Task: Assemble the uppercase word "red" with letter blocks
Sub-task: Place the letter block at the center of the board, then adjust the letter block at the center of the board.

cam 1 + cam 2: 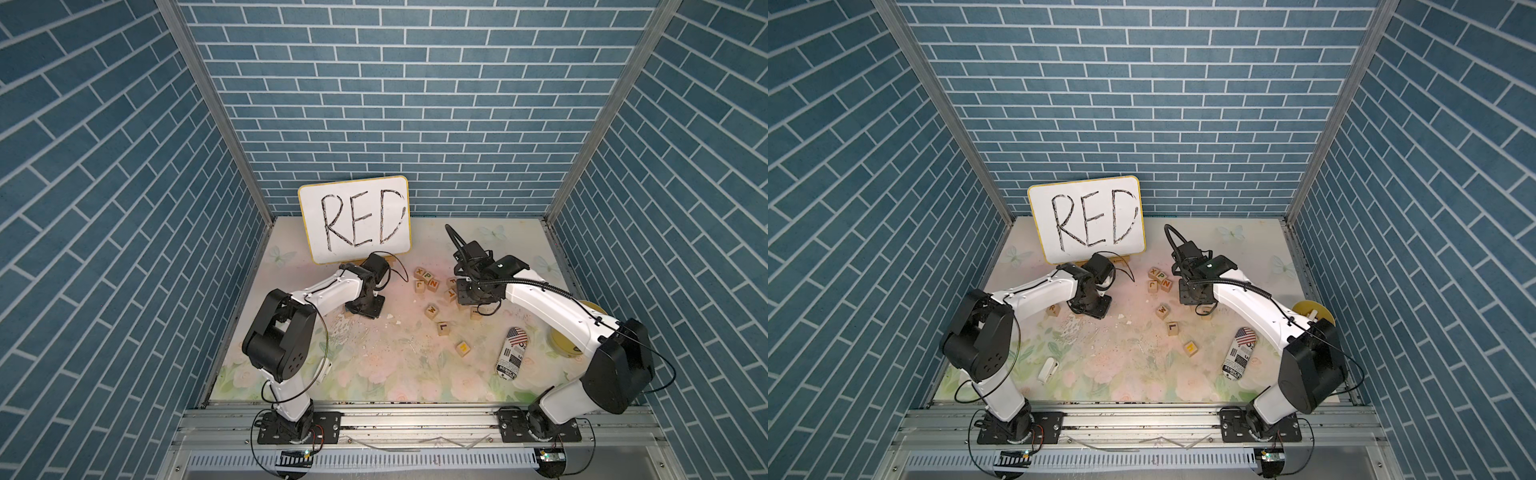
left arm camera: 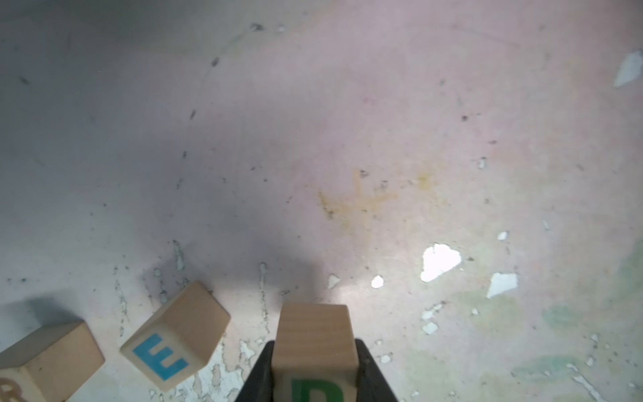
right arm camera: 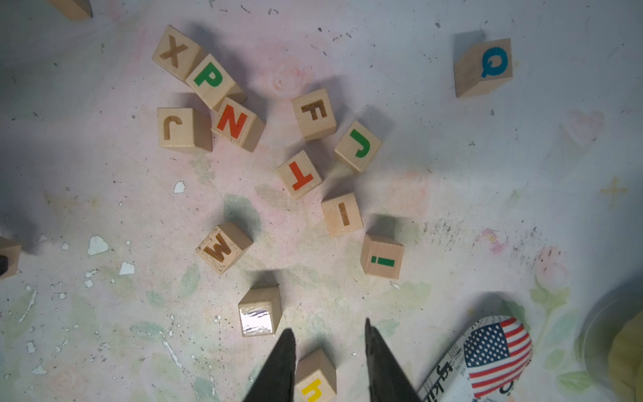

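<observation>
In the left wrist view my left gripper (image 2: 315, 344) is shut on a light-wood letter block with a green D (image 2: 313, 334), held just above the mat. Beside it lies a block with a blue E (image 2: 177, 344). Past that sits a block with an orange-brown letter (image 2: 48, 358), cut off by the frame edge. In both top views the left gripper (image 1: 365, 309) hangs low in front of the board. My right gripper (image 3: 327, 327) is open and holds nothing. It hovers over the blocks behind a yellow-lettered block (image 3: 315, 376) that lies on the mat.
A white board handwritten "RED" (image 1: 355, 222) stands in front of the back wall. Loose blocks X (image 3: 174, 52), P (image 3: 208, 78), N (image 3: 233, 121), W (image 3: 222, 247) and several others are scattered mid-table. A flag-printed can (image 1: 513, 353) lies at the right, next to a yellow container (image 1: 563, 345). A white clip (image 1: 1048, 370) lies front left.
</observation>
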Controlling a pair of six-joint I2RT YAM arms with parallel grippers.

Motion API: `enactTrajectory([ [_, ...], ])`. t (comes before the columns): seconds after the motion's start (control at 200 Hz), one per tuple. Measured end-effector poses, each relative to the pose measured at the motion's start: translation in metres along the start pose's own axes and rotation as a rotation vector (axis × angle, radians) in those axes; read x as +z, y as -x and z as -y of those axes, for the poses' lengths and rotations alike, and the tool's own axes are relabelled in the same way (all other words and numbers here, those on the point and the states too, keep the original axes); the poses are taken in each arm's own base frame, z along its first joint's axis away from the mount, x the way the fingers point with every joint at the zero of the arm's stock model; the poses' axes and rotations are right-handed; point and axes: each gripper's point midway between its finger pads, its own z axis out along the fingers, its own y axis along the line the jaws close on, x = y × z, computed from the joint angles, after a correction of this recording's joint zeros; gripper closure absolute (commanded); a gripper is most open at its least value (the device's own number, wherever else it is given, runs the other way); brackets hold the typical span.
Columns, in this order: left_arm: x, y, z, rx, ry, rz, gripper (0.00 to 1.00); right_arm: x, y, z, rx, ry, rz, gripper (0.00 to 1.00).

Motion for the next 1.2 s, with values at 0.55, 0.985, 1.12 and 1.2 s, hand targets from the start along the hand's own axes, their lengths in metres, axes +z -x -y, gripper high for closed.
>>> enactTrajectory([
  [0.55, 0.017, 0.001, 0.006, -0.077, -0.063, -0.048, 0.54, 0.004, -0.001, -0.001, -0.001, -0.006, -0.012, 0.64],
  [0.985, -0.018, 0.018, 0.008, -0.035, -0.088, 0.043, 0.35, 0.008, -0.002, -0.001, -0.004, -0.012, -0.021, 0.64],
  [1.12, -0.057, 0.036, -0.001, -0.041, -0.091, 0.171, 0.25, 0.008, -0.001, -0.001, -0.004, -0.011, -0.022, 0.64],
  [1.2, -0.067, 0.04, -0.017, -0.078, -0.085, 0.203, 0.27, 0.008, 0.003, -0.004, -0.002, -0.006, -0.017, 0.65],
])
